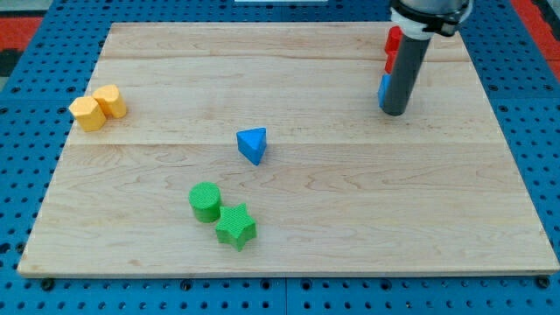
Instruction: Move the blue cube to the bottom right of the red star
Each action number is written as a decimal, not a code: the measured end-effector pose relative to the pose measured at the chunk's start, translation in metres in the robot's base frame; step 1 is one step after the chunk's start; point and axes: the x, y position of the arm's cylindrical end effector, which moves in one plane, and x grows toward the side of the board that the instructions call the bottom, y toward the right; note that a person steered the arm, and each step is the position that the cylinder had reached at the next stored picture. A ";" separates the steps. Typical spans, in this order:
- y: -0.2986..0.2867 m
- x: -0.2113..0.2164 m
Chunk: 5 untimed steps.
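Observation:
My tip (395, 112) rests on the board at the view's upper right. The rod hides most of three blocks behind it. A sliver of a blue block (383, 89), likely the blue cube, shows at the rod's left edge, touching or almost touching it. Above it two red pieces (394, 39) (388, 63) peek out left of the rod; their shapes cannot be made out, so I cannot tell which is the red star.
A blue triangular block (252, 144) lies near the board's middle. A green cylinder (205, 201) and a green star (235, 226) touch each other at the lower middle. Two yellow blocks (86, 113) (110, 101) sit together at the left edge. The wooden board (350, 219) lies on a blue pegboard.

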 end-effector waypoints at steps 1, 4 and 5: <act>-0.035 0.000; -0.020 -0.031; -0.015 -0.031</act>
